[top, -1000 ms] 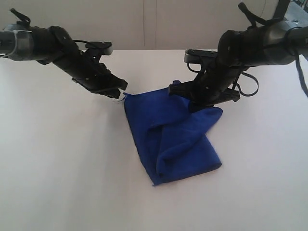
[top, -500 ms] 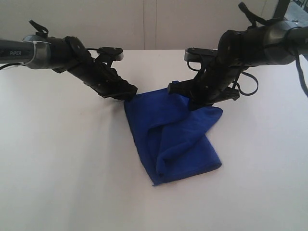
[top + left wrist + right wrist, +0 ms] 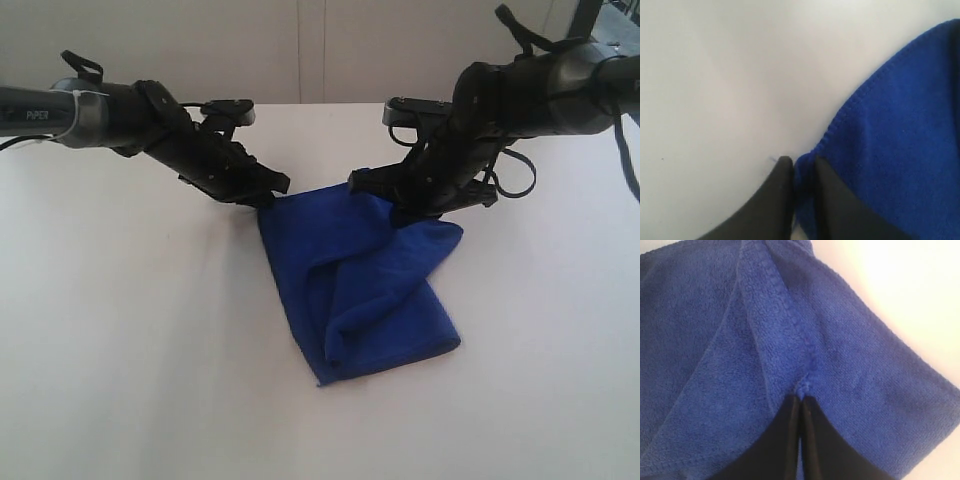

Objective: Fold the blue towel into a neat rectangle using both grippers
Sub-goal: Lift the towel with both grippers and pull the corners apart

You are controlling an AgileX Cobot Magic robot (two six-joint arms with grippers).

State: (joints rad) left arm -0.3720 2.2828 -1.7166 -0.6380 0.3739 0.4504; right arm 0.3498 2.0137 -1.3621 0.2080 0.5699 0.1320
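A white table (image 3: 120, 350) bore the blue towel (image 3: 370, 290), which lay half folded and rumpled near the middle. The right gripper (image 3: 801, 401) was pinched tight on a stitched seam at its far edge. The left gripper (image 3: 801, 165) clamped the towel's far left corner.

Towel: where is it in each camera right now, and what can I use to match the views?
Exterior: towel lies at centre, far corners at the left claw and right claw.
Left wrist: fills the right side; its corner sits in the left claw.
Right wrist: fills nearly the whole picture; a stitched edge runs to the right claw.
Shared landmark: the white table shows beside the towel in all three.
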